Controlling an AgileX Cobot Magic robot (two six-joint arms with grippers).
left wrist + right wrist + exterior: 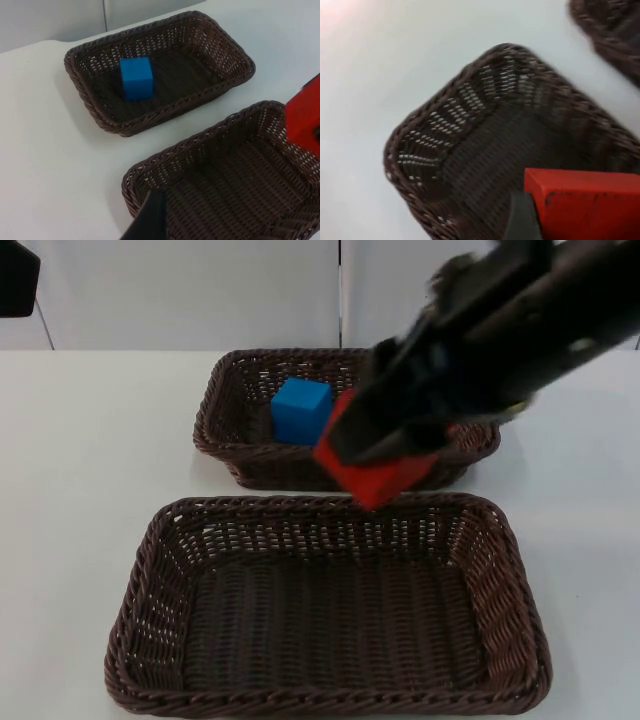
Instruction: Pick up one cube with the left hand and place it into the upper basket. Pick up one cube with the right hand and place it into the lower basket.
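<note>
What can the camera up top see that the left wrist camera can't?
Top camera alone: the right hand on its black arm, carrying the red cube above the far rim of the lower basket.

Left wrist camera alone: a black fingertip of the left hand, which waits beside the lower basket, and the right part of the upper basket's inside, not covered by the right hand.

Both: the blue cube lying in the upper basket, the lower basket with nothing in it yet, some of the red cube, and the white table.
</note>
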